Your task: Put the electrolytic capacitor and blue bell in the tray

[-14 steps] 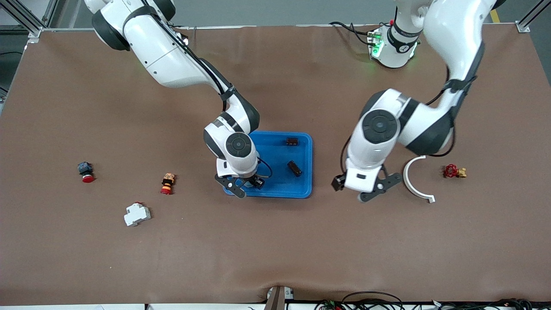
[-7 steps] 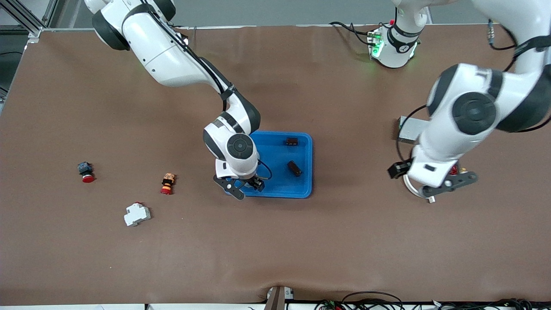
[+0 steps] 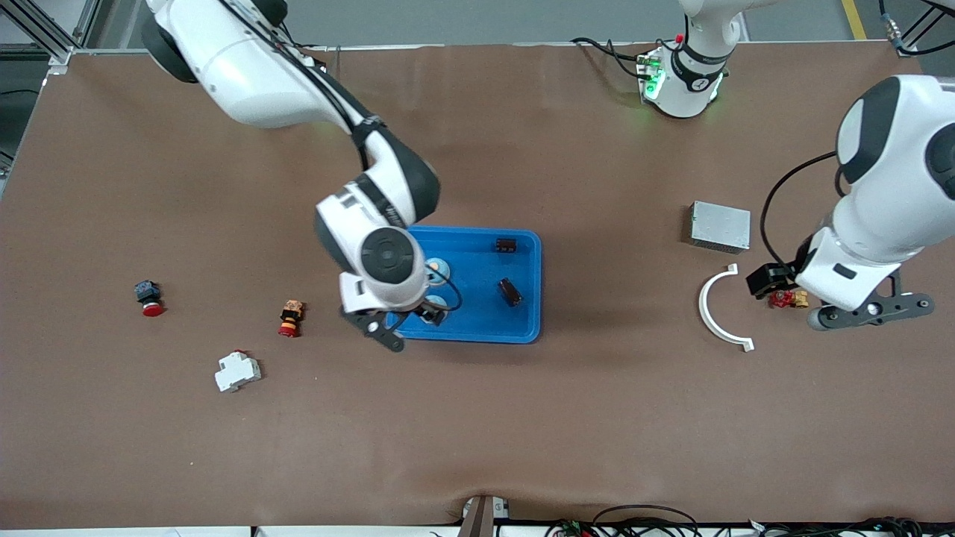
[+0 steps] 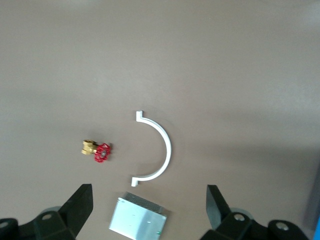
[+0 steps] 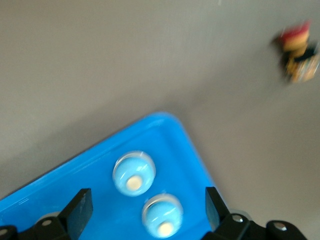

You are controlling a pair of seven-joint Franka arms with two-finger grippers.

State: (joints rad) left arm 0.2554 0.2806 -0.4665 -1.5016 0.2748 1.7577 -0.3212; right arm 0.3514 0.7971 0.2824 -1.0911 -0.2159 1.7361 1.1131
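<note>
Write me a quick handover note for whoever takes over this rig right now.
Right gripper: open, empty, over the tray's corner nearest the right arm's end.
Left gripper: open, empty, over the table beside the red valve, still moving.
In the tray: two blue bells and two dark capacitors.
Done: parts look placed.
Left: apparently only to retract the arms.

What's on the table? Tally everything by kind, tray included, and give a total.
Tray: 1
Bells, in the tray: 2
Dark parts, in the tray: 2
Buttons: 2
Breaker: 1
Box: 1
Arc: 1
Valve: 1
Total: 11
</note>
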